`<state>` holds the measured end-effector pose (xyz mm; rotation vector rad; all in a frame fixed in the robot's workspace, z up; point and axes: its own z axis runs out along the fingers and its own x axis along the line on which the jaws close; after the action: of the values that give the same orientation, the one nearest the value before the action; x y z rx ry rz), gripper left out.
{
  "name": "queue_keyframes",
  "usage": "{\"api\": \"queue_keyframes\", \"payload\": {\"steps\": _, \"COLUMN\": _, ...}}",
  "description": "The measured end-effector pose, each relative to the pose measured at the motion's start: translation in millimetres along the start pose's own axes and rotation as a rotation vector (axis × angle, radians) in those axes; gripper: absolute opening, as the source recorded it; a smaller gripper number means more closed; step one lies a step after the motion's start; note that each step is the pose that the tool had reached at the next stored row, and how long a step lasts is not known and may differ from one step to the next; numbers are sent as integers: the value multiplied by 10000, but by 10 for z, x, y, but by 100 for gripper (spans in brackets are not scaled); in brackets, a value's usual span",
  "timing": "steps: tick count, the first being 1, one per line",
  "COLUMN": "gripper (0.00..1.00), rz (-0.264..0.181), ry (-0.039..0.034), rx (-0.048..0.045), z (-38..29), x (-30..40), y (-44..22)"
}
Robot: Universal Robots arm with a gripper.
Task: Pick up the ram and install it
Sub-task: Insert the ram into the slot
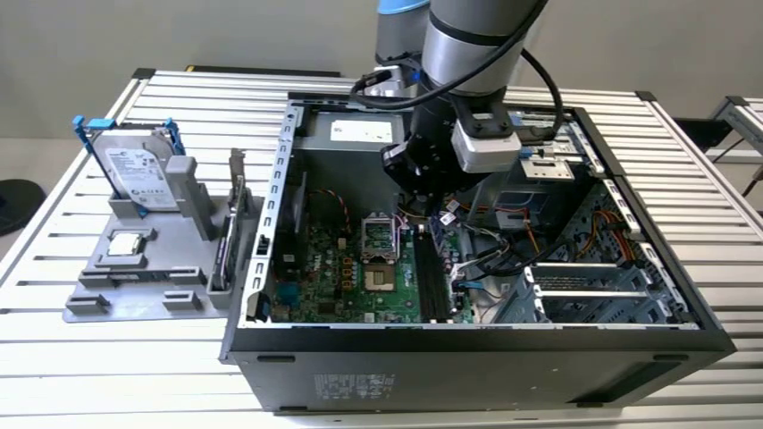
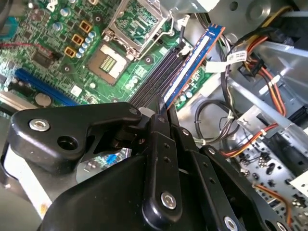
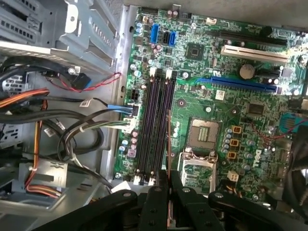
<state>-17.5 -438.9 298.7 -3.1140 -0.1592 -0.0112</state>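
The ram (image 2: 195, 60) is a slim blue stick, and my gripper (image 2: 162, 109) is shut around the middle of it. It runs lengthwise along the dark memory slots (image 2: 154, 79), just above them. In the first wrist view the ram (image 3: 169, 144) is a thin edge-on line beside the slot (image 3: 165, 125) nearest the CPU socket (image 3: 204, 132), rising from my gripper (image 3: 169, 182). Whether it touches the slot I cannot tell. In the exterior view my gripper (image 1: 420, 210) hangs inside the open computer case (image 1: 477, 357), over the motherboard (image 1: 346, 268).
Bundles of cables (image 1: 501, 259) lie close beside the slots, next to a metal drive cage (image 1: 596, 286). Outside the case, on the exterior view's left, a grey holder (image 1: 179, 234) carries a silver hard drive (image 1: 134, 170) in a blue frame, a processor chip (image 1: 125, 246) and an upright card (image 1: 235, 214).
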Motion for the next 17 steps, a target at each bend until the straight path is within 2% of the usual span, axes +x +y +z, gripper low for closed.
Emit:
{"api": "queue_keyframes", "payload": {"steps": 7, "gripper": 0, "rz": 1011, "ry": 34, "rx": -19, "z": 49, "x": 0, "y": 1}}
{"api": "queue_keyframes", "payload": {"steps": 9, "gripper": 0, "rz": 1185, "ry": 38, "rx": -91, "z": 58, "x": 0, "y": 1}}
{"api": "queue_keyframes", "payload": {"steps": 11, "gripper": 0, "rz": 1263, "ry": 35, "rx": -241, "z": 66, "x": 4, "y": 2}}
{"api": "queue_keyframes", "payload": {"steps": 13, "gripper": 0, "rz": 1274, "ry": 56, "rx": -457, "z": 75, "x": 4, "y": 2}}
{"api": "queue_keyframes", "payload": {"steps": 14, "gripper": 0, "rz": 1273, "ry": 70, "rx": -596, "z": 78, "x": 5, "y": 2}}
{"api": "queue_keyframes", "payload": {"steps": 17, "gripper": 0, "rz": 1270, "ry": 109, "rx": -1123, "z": 79, "x": 5, "y": 2}}
